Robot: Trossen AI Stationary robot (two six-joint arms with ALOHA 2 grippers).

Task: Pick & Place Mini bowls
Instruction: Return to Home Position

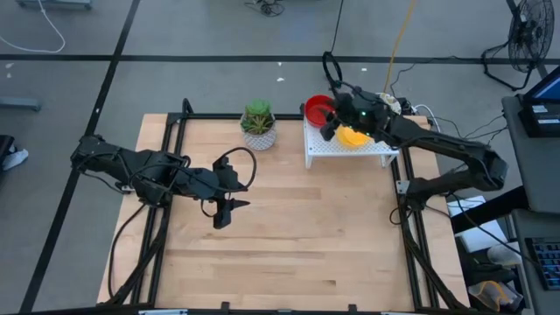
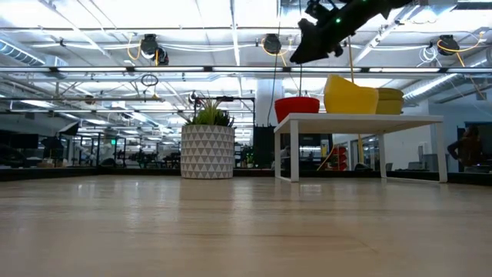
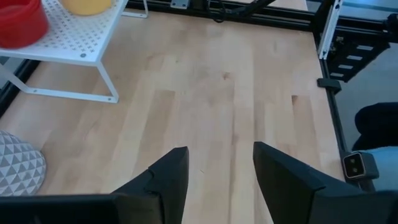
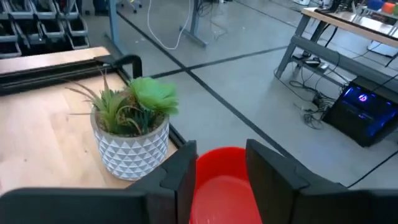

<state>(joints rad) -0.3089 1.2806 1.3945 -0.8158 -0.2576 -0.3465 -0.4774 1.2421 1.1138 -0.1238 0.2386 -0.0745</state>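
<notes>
White perforated rack (image 1: 350, 149) stands at table's far edge, right of ctr. It holds the mini bowls in stacks. Red stack (image 1: 315, 109) sits at the rack end nearest the plant pot (image 1: 258, 127). Yellow stack (image 1: 353, 136) sits beside it, near mid-rack, top bowl tilted. Low view shows a third, paler stack (image 2: 390, 100) touching the yellow one on the side away from red; pattern can't be made out. No. of bowls per stack can't be told.

Right gripper (image 4: 221, 146) hangs well above the red stack, fingers apart, nothing btwn them, not touching any bowl. Left gripper (image 1: 223, 214) is over bare wood, left-centre of table (image 1: 306, 245), well apart from rack, fingers spread, empty.
</notes>
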